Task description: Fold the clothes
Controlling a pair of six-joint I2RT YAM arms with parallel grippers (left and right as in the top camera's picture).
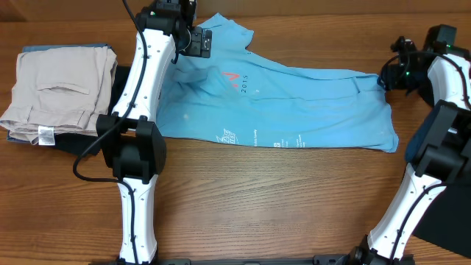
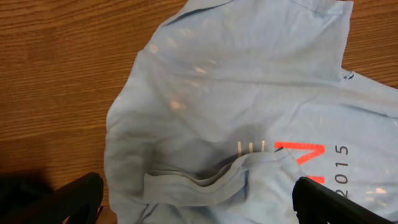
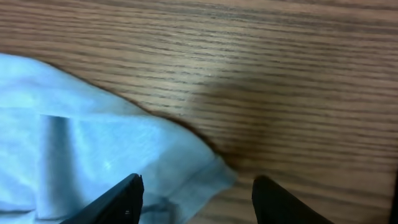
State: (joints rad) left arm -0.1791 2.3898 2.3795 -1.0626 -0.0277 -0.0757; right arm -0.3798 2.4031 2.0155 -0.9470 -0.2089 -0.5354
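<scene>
T-shirt (image 1: 309, 103) on table (image 1: 257, 199), left tool wide-jawed above it, right tool part-open at its edge

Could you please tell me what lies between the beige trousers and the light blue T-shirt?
In the overhead view, the left arm crosses between trousers and T-shirt, beside dark fabric under the trousers.

- There's the T-shirt (image 1: 309, 110): soft light-blue cloth, matt and lightly creased, its print flat and dull.
- Under it the desk (image 1: 280, 199): smooth wood grain with a faint sheen.
- Over to the trousers (image 1: 59, 88): beige woven cloth, matt.
- The left arm (image 1: 143, 73) and right arm (image 1: 412, 199): smooth, slightly glossy white shells, plastic by the look.
- The left gripper (image 2: 202, 202) and right gripper (image 3: 196, 199): black, matt.
</scene>
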